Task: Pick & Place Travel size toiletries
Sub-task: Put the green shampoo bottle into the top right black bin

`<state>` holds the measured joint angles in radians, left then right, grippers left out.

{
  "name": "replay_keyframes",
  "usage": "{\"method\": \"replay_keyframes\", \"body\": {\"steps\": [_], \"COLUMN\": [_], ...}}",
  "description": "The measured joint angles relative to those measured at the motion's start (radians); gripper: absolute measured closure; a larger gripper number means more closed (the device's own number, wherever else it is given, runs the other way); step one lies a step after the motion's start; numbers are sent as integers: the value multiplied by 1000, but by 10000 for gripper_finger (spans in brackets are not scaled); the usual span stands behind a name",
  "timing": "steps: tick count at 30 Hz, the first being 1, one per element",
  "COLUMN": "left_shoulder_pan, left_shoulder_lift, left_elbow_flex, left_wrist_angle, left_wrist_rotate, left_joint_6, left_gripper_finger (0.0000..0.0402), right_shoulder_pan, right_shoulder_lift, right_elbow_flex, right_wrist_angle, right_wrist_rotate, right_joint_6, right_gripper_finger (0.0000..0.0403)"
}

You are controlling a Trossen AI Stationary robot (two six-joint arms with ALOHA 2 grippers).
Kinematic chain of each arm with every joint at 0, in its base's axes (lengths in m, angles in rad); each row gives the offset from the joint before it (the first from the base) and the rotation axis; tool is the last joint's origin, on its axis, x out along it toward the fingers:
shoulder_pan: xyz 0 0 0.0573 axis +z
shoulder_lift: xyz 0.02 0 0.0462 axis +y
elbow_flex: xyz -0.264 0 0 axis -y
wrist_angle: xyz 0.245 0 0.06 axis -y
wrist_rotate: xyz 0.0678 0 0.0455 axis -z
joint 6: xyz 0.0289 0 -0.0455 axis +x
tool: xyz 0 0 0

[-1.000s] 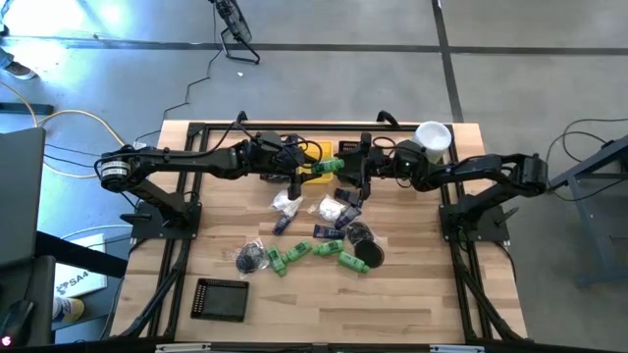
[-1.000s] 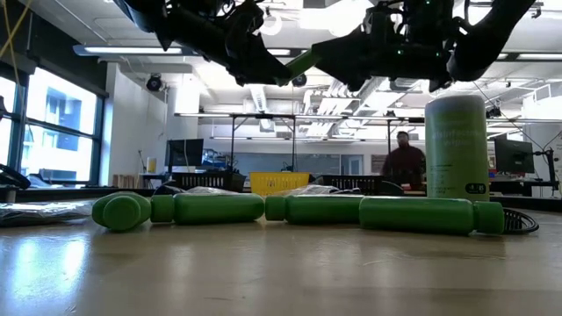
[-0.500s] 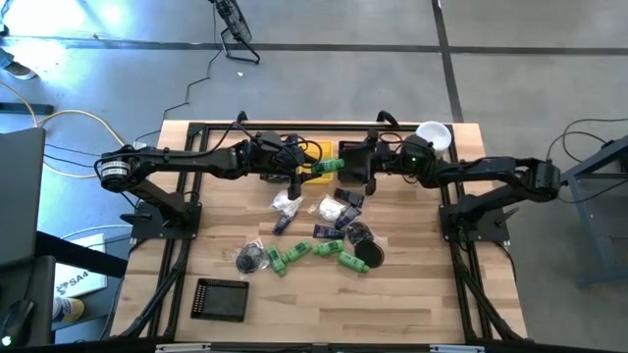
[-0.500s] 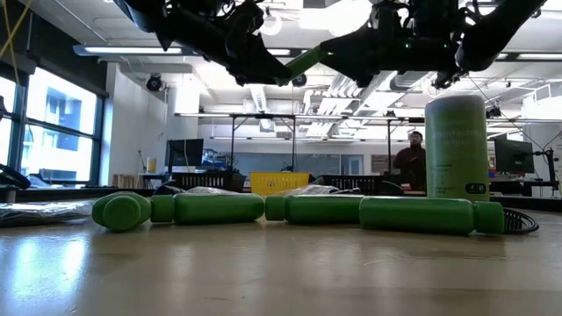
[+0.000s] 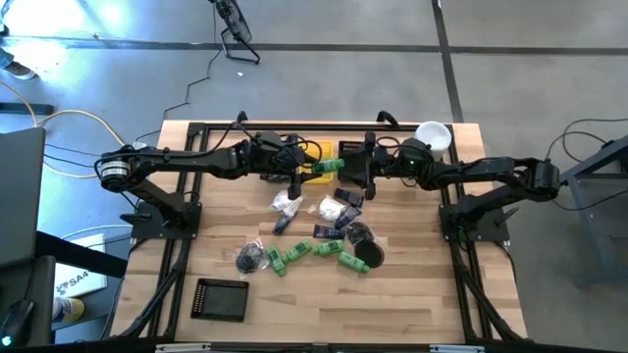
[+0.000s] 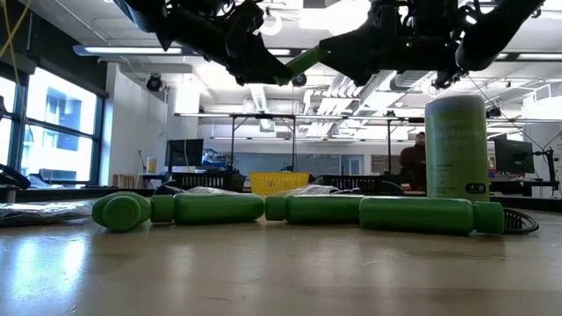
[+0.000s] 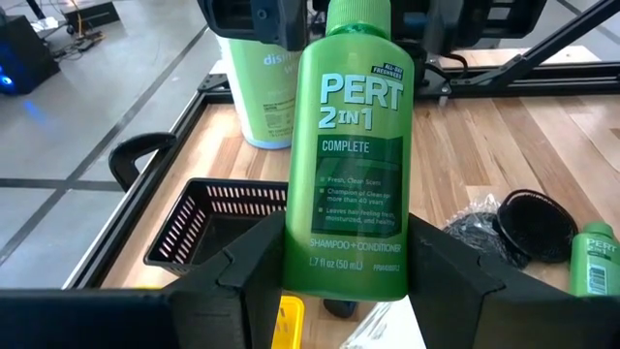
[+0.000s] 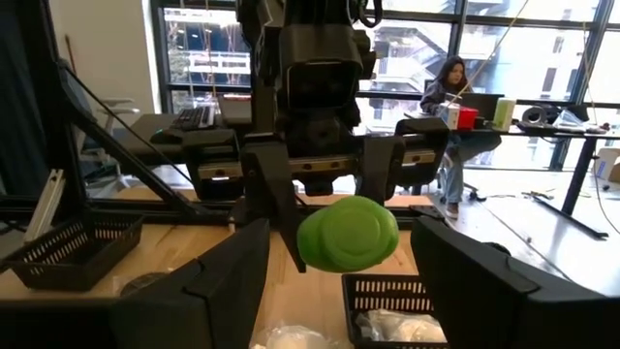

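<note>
Holding: left gripper [image 7: 344, 281] clamps the Pert shampoo bottle [image 7: 353, 155] by its base.
Axis: lengthwise, cap aimed at right gripper [image 8: 329, 281].
Right gripper: spread wide, empty, around the cap.

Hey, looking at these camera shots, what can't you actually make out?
- Yellow bin, high view: left arm covers much of it; contents hidden.
- Green bottle in the left gripper, left wrist view: cap cut off by the edge.
- Right gripper, right wrist view: finger bases cut off by the edge.
- Black round pieces, high view: too small to identify.
</note>
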<state>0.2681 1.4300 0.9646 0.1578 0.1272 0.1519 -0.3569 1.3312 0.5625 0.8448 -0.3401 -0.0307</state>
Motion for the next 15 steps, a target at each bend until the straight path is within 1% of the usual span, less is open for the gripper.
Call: {"method": "replay_keyframes", "body": {"steps": [8,15], "left_shoulder_pan": [0,0], "left_shoulder_lift": [0,0], "left_elbow_flex": [0,0], "left_wrist_angle": [-2,-2], "left_wrist_rotate": [0,0], "left_joint_6": [0,0], "left_gripper_finger": [229,229], "right_shoulder_pan": [4,12], "right_shoulder_lift": [0,0], "right_elbow_flex": [0,0], "right_wrist_angle": [5,27], "right_wrist_rotate": [0,28], "right_joint_6": [0,0], "right_gripper_finger": [158,158]}}
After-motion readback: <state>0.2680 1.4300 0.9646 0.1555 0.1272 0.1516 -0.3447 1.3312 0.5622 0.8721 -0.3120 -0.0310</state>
